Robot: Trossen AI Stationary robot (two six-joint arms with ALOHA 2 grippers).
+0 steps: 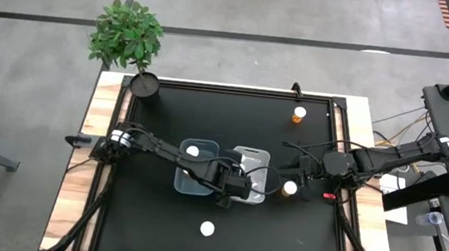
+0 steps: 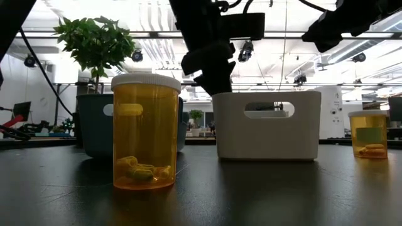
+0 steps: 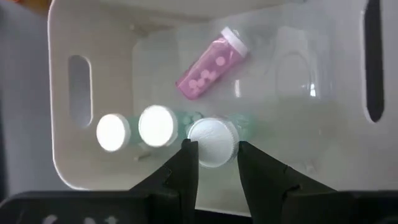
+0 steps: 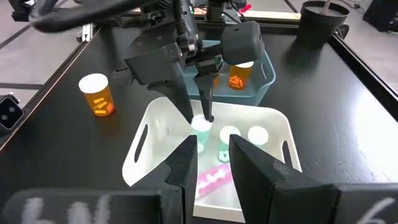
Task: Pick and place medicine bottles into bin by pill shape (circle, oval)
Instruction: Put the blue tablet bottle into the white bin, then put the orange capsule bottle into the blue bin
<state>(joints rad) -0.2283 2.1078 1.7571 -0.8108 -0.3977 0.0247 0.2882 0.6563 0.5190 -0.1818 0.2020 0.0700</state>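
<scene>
Your left gripper [image 4: 200, 118] hung inside the white bin [image 1: 260, 156], fingers [image 3: 186, 163] narrowly parted around a white-capped teal bottle [image 3: 213, 140], walls close all round. Two more caps stood just beside it. An orange bottle [image 1: 208, 229] stood in open room at 6 o'clock. Right gripper [image 1: 303, 177] waited at 3 o'clock, slightly open, empty.
</scene>
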